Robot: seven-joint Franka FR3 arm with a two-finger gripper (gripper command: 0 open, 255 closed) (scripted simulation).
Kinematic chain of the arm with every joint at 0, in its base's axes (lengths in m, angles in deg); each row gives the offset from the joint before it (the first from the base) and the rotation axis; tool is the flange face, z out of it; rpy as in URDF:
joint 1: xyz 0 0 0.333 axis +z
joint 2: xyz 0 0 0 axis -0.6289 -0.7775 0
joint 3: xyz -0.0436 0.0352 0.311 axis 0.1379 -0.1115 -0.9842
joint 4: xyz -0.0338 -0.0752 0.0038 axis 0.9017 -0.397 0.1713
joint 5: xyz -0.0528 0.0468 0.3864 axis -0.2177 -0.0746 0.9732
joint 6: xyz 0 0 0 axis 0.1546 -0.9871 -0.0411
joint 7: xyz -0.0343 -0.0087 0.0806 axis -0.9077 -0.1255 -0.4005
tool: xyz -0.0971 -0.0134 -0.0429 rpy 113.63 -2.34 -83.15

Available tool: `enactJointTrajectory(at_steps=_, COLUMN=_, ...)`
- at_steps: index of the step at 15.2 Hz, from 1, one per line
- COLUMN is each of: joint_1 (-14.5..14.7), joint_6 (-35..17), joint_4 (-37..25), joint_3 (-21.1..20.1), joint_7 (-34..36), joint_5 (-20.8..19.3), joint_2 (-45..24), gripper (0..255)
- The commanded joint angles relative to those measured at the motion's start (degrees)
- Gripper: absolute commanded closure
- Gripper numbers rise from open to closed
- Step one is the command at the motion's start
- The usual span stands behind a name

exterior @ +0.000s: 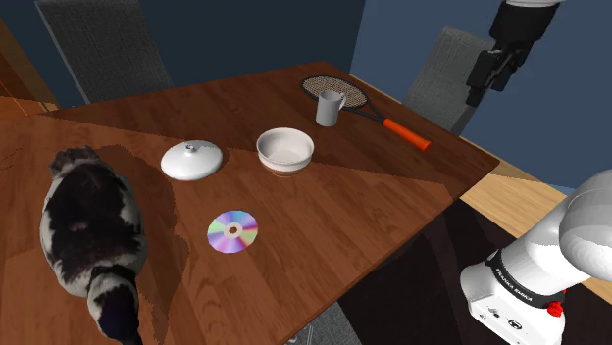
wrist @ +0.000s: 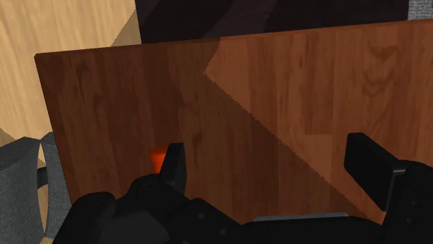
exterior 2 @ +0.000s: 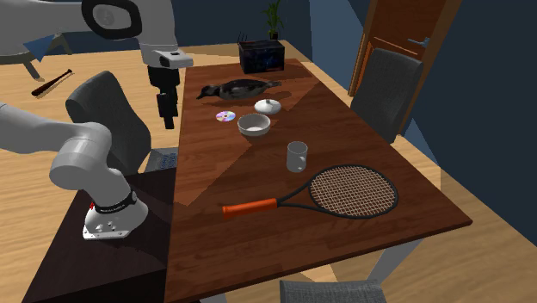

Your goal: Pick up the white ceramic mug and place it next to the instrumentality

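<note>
On tbl (exterior: pixel 392 186) by racket (exterior: pixel 355 98): grey mug (exterior: pixel 330 108) upright, axis vert. | pincer (wrist: pixel 269 152) spread, empty

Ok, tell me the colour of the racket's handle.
Orange handle on the black-framed tennis racket; clearest in the second exterior view.

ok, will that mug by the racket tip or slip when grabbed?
The mug stands upright, taller than wide: a push near the rim would probably tip it. Its wall looks smooth, so it may slip in the jaws. The racket lies close by and could snag a sideways shove.
</note>
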Motion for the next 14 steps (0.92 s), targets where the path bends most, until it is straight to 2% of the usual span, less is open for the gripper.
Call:
enactJointTrajectory(at_steps=1, joint_1=0.00, joint_6=0.00, joint_4=0.00, joint_3=0.00, joint_7=0.00, joint_5=0.00, joint_2=0.00, gripper=0)
enactJointTrajectory(at_steps=8, joint_1=0.51, joint_6=-9.55, joint_4=-5.55, joint_3=1.63, joint_7=-2.73, joint_5=-0.26, joint_2=-15.65, gripper=0)
enactJointTrajectory(at_steps=14, joint_1=0.98, joint_6=-15.15, joint_4=-13.20, joint_3=2.44, joint_7=-5.32, joint_5=0.21, joint_2=-29.40, gripper=0)
